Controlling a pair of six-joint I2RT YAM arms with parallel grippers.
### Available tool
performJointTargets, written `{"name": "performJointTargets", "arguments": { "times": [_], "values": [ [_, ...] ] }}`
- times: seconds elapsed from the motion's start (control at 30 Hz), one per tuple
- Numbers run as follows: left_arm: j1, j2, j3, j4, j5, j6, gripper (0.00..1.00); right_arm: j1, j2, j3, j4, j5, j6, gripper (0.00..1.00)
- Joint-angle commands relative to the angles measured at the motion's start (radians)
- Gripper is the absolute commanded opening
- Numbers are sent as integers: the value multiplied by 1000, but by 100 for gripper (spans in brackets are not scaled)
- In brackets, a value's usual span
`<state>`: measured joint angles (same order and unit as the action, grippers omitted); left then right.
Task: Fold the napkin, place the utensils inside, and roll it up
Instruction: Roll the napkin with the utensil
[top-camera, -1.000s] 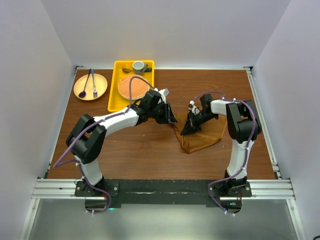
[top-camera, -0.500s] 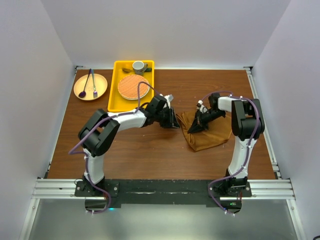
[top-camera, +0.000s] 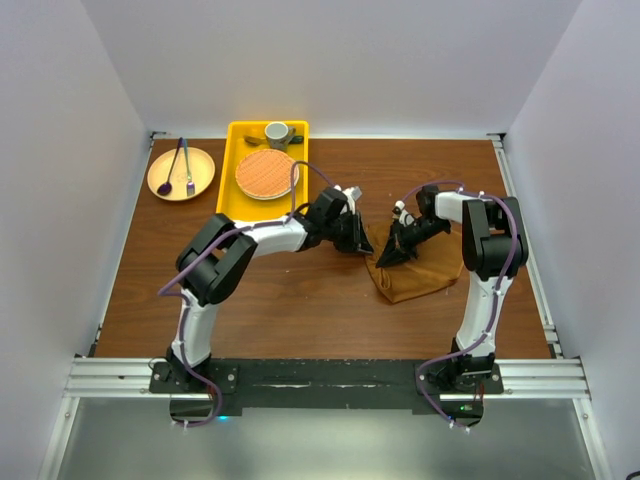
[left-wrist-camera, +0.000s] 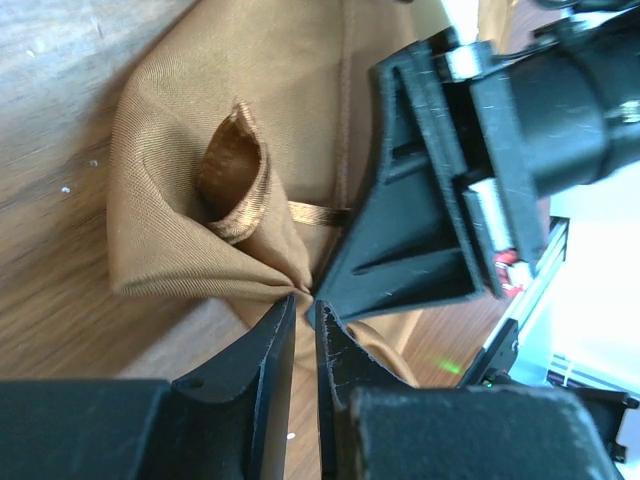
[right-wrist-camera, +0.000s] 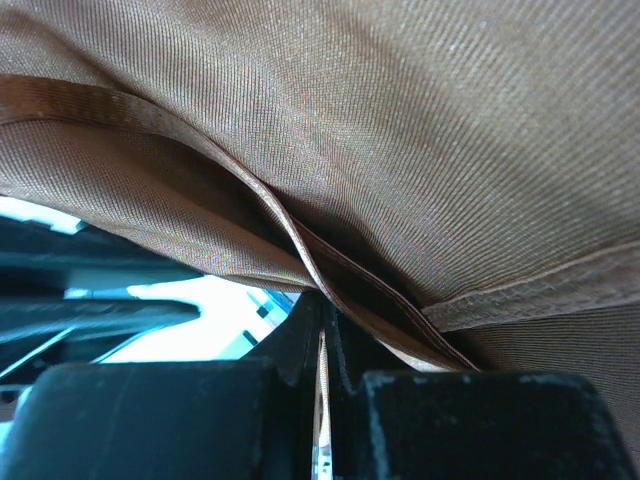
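Note:
The rust-brown napkin (top-camera: 415, 275) lies crumpled right of the table's centre. In the top view my right gripper (top-camera: 393, 250) is shut on a raised fold at the napkin's upper left. The right wrist view shows napkin cloth (right-wrist-camera: 400, 120) filling the frame, with a hemmed fold pinched in the right gripper (right-wrist-camera: 325, 315). My left gripper (top-camera: 360, 240) has reached the napkin's left corner. In the left wrist view the left gripper (left-wrist-camera: 303, 308) is open by a narrow slit. A bunched point of napkin (left-wrist-camera: 190, 90) meets its tips, just under the right gripper's black body (left-wrist-camera: 430, 200). The utensils are on the plate and in the tray.
A yellow tray (top-camera: 228, 190) at the back left holds a round orange woven mat (top-camera: 266, 174) and a grey cup (top-camera: 277, 132). Left of it a yellow plate (top-camera: 202, 180) carries a purple spoon (top-camera: 165, 186) and a dark fork. White walls enclose the table.
My left arm has reached right to the napkin's corner while its jaws narrowed. The right gripper drew its fold slightly right, then held still.

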<state>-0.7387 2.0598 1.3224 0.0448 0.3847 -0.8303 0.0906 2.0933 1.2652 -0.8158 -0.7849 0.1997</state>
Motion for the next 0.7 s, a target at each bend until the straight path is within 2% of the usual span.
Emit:
{"name": "performJointTargets", "arguments": {
  "times": [0.0, 0.4, 0.5, 0.67],
  "values": [
    [-13, 42, 64, 41, 20, -10, 18, -2, 77, -18, 60, 250, -56, 0],
    [-34, 137, 123, 56, 14, -44, 15, 11, 83, -18, 60, 257, -62, 0],
    [-33, 158, 112, 18, -10, -59, 12, 11, 74, -18, 60, 262, -57, 0],
    [-28, 201, 97, -84, -50, -90, 0, 11, 40, -12, 38, 292, -59, 2]
  ]
}}
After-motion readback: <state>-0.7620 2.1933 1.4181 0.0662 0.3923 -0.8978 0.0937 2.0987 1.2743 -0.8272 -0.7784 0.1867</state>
